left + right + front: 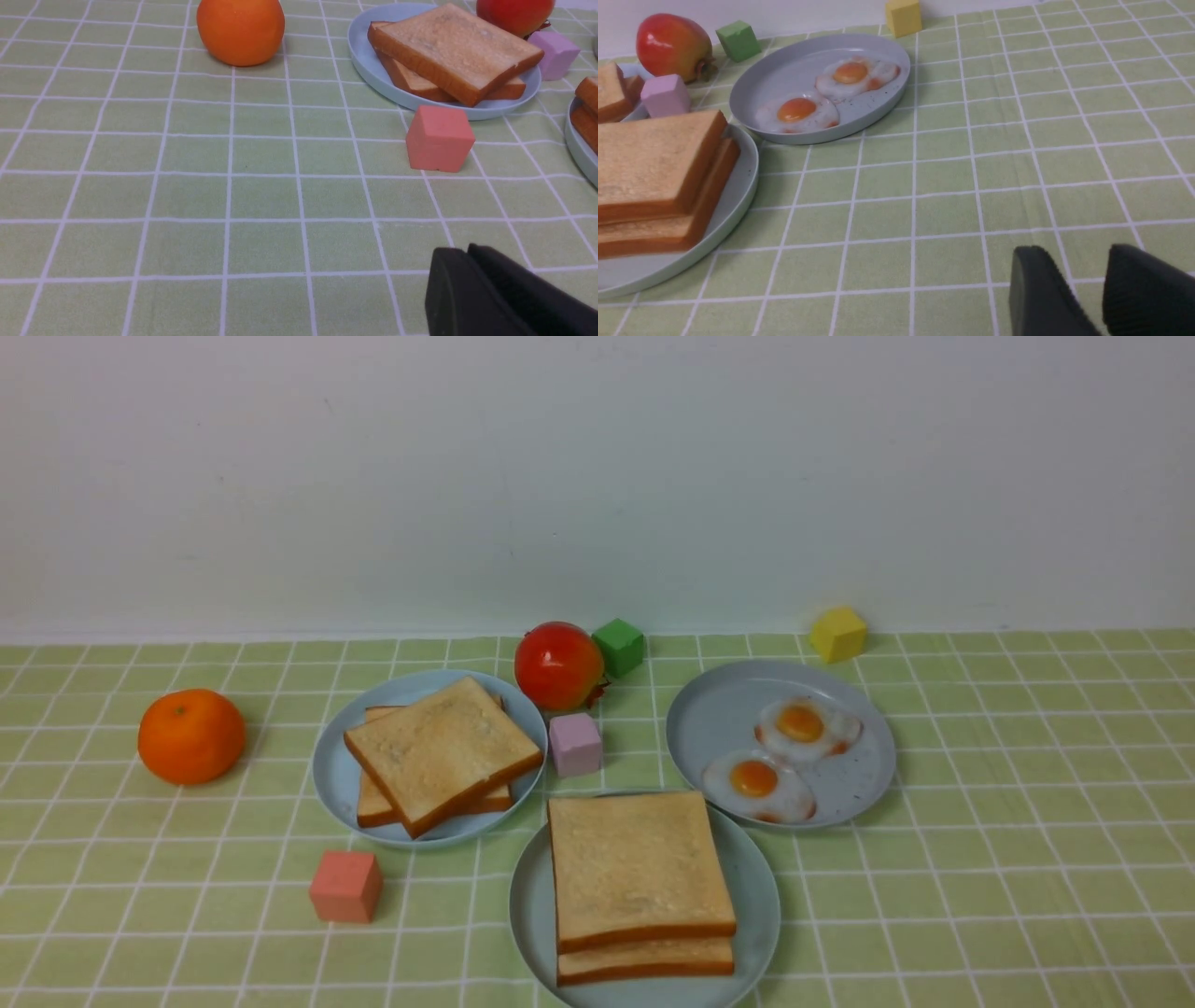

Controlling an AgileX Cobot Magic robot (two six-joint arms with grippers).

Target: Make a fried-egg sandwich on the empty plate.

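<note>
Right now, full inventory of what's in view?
sandwich: 2 stacked toast slices, tan, on the near plate
plate: 1, pale mint, front centre
toast plate: 1, grey-blue, 2 toast slices, left of centre
egg plate: 1, grey-blue, 2 fried eggs, right of centre
orange: 1, far left
red fruit: 1, back centre
blocks: green, yellow, pink, salmon
left gripper: black, shut
right gripper: black, slightly open, empty
</note>
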